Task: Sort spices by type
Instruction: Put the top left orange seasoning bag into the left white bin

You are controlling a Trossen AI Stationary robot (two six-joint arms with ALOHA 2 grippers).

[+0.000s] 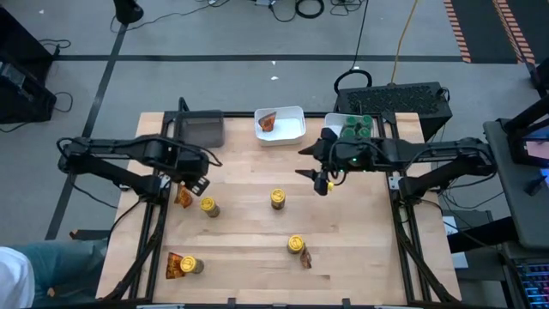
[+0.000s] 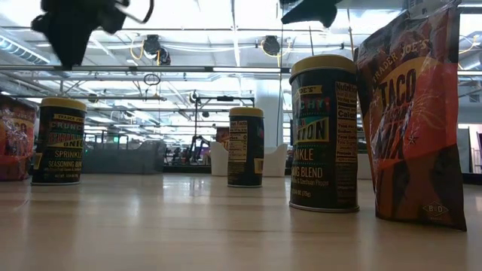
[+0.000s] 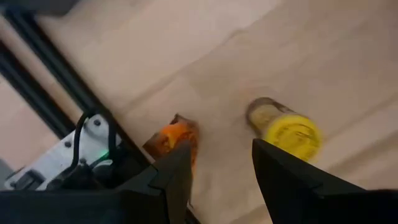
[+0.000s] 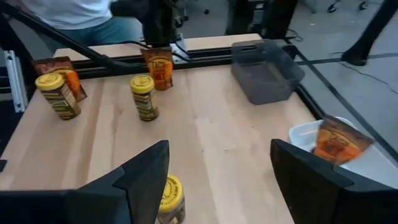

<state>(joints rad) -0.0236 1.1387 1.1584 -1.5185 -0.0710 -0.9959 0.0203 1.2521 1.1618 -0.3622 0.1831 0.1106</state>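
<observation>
Under the left gripper [image 1: 196, 184], near the table's left edge, a foil packet [image 1: 183, 197] stands on the wood, just off the fingertips toward the front edge. In the left wrist view its orange top [image 3: 177, 135] shows against one finger [image 3: 176, 167]; the jaws stand partly spread with nothing between them, so a short drop and a small sideways shift would probably bring the packet's thin faces between the pads. Just beside it stands a yellow-lidded jar [image 1: 208, 206], close enough to be knocked. Further out, a second yellow-lidded jar [image 1: 278, 199] stands mid-table and a third [image 1: 296, 245] nearer the front with a packet [image 1: 305, 257] against it; a fourth jar [image 1: 190, 265] and packet [image 1: 177, 264] sit together at the front left. Beyond, the right gripper [image 1: 318, 176] hovers with jaws wide and empty. Along the far edge lie a grey tray [image 1: 202, 130], a white tray [image 1: 290, 127] holding one packet [image 1: 267, 123], and green-lidded jars [image 1: 358, 127] in another white tray.
</observation>
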